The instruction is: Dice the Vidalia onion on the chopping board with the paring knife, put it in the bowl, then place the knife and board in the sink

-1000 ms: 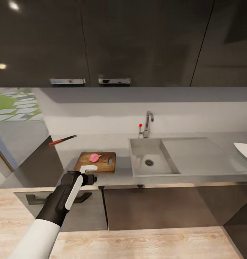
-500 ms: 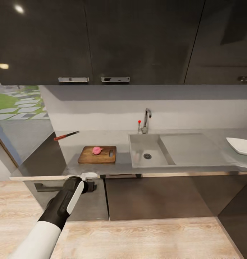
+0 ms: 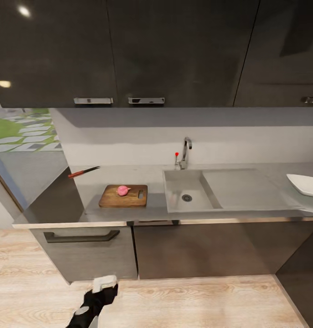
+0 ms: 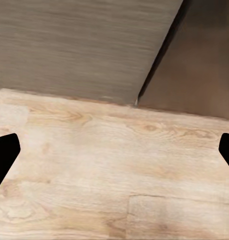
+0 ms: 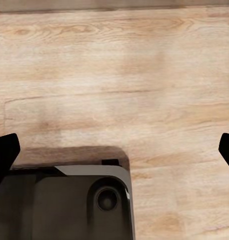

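Observation:
The pinkish Vidalia onion (image 3: 123,190) lies on the brown chopping board (image 3: 122,197), which rests on the grey countertop (image 3: 147,213) left of the sink (image 3: 180,187). Further left and back, near the counter's end, lies the red-handled paring knife (image 3: 83,172). The white bowl (image 3: 305,185) sits at the counter's far right, cut by the frame edge. My left gripper (image 3: 104,283) hangs low in front of the cabinets, far below the board. In the left wrist view the left gripper (image 4: 114,150) is open over the wood floor. The right gripper (image 5: 114,150) is open too, pointing down at the floor.
A chrome tap (image 3: 186,152) with a red knob stands behind the sink. Dark wall cabinets (image 3: 174,50) hang above the counter. A drawer handle (image 3: 81,237) juts from the lower cabinet front. My dark base (image 5: 64,202) sits on the wood floor under the right gripper.
The view first pulled back from the counter. My left arm then dropped from the counter's front edge down toward the floor. Onion, board and knife stayed put.

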